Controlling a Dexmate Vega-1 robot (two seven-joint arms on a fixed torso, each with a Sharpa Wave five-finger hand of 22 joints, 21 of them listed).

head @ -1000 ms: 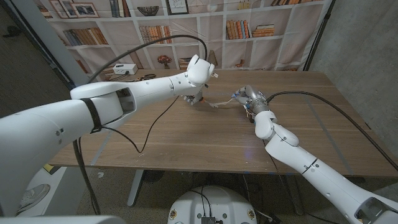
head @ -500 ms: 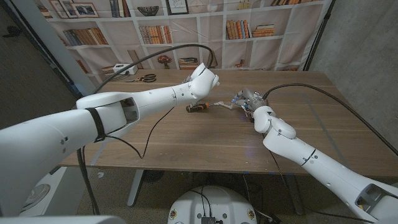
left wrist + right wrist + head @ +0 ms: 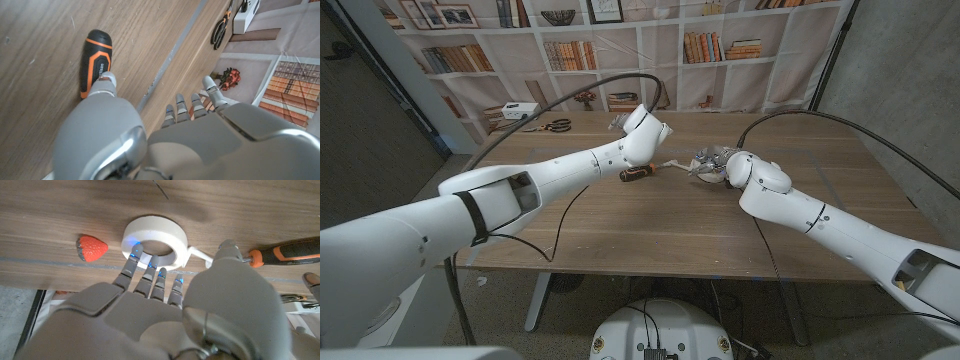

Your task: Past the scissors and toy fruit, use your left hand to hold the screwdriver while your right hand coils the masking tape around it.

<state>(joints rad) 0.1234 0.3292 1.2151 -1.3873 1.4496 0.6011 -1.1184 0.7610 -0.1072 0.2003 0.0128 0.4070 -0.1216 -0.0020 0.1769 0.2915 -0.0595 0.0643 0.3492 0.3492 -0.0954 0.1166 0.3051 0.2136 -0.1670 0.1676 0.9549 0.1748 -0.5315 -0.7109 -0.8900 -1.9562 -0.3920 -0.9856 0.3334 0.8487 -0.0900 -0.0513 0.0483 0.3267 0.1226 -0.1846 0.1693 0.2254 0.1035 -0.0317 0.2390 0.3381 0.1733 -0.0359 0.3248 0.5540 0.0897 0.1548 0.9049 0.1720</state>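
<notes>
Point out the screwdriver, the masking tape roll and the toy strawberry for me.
screwdriver [image 3: 96, 62], left wrist view, on the black and orange handle.
masking tape roll [image 3: 170, 231], right wrist view, on the white ring's flat face.
toy strawberry [image 3: 92, 247], right wrist view, on its red body.

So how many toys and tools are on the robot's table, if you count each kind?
Black-and-orange-handled screwdriver: 1
White roll of masking tape: 1
Red toy strawberry: 1
Black-handled scissors: 1
White box at the table's far edge: 1
Total: 5
</notes>
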